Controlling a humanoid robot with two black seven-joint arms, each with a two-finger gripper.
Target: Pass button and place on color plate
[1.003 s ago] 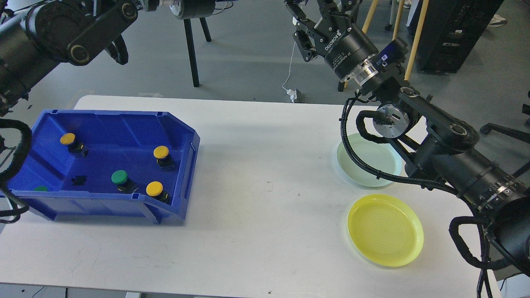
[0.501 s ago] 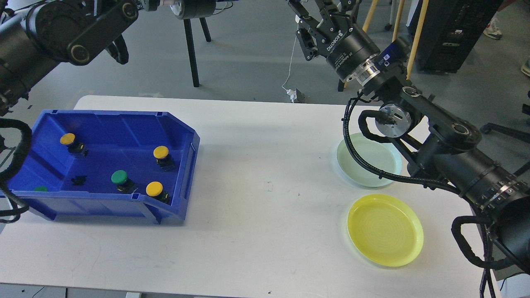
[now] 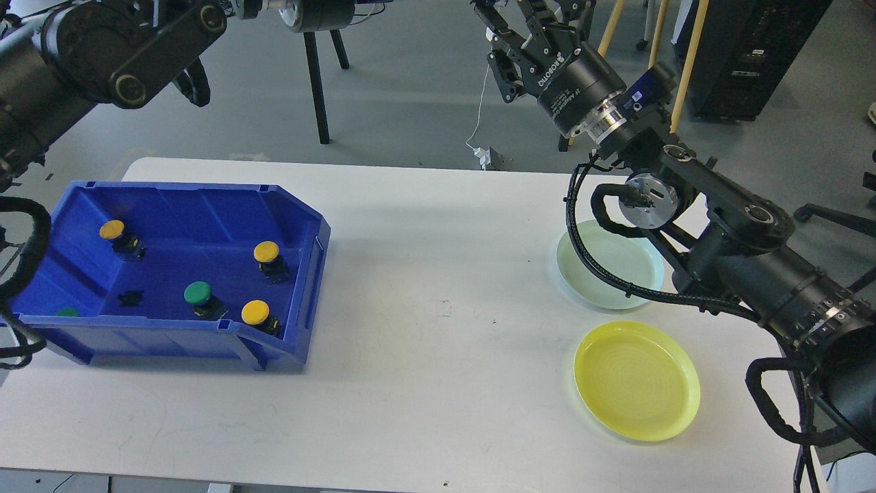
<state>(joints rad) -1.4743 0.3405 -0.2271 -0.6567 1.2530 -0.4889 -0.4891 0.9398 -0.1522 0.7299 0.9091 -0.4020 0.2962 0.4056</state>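
Observation:
A blue bin point(image 3: 301, 226) on the table's left holds three yellow buttons point(image 3: 111, 230) point(image 3: 266, 252) point(image 3: 255, 312), a green button point(image 3: 197, 293) and another green one point(image 3: 67, 312) half hidden by the front wall. A pale green plate point(image 3: 609, 270) and a yellow plate point(image 3: 636, 380) lie at the right. My right gripper point(image 3: 523, 24) is open and empty, raised beyond the table's far edge, above and left of the green plate. My left arm ends at the top edge point(image 3: 318, 14), far above the bin; its fingers cannot be made out.
A small black part point(image 3: 130, 298) lies loose on the bin floor. The white table point(image 3: 438, 308) spans the view. My right arm and its cables point(image 3: 725, 267) cover the green plate's right side. Chair legs and a black cabinet stand on the floor behind.
My right gripper has shifted slightly up and then back a little, staying open. The buttons, bin and plates have not moved.

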